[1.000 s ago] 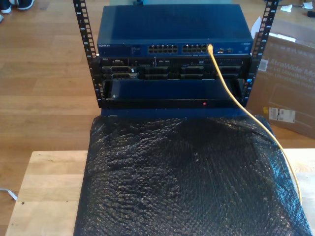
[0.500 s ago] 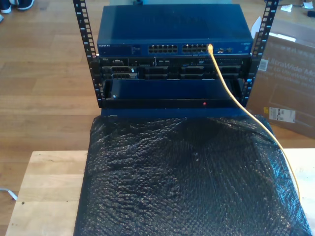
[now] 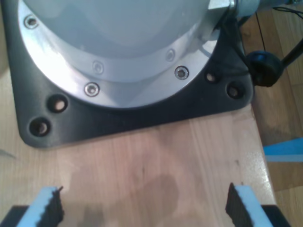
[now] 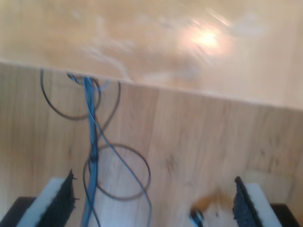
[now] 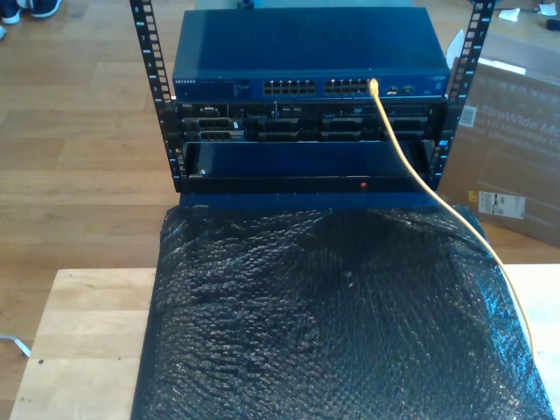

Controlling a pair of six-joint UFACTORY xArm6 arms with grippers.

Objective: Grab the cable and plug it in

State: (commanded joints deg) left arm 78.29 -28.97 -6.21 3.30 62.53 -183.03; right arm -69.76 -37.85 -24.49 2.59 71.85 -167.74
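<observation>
The yellow cable (image 5: 401, 144) has one end at a port on the front of the blue network switch (image 5: 227, 87), toward the exterior view's right. From there it hangs down, crosses the black sheet and goes out of sight at the sheet's right edge. My first gripper (image 3: 144, 208) is open over bare wood, facing a black and silver arm base plate (image 3: 142, 113). My second gripper (image 4: 151, 205) is open over a table edge and the floor, with nothing between its pads. A blurred orange smear (image 4: 208, 202) lies near one pad; I cannot tell what it is.
The switch sits in a black rack (image 5: 150, 70) above other equipment. Black bubble wrap (image 5: 332, 315) covers most of the wooden table (image 5: 79, 332). A cardboard box (image 5: 512, 140) stands at the exterior view's right. Thin blue and black wires (image 4: 92, 142) hang off the table edge.
</observation>
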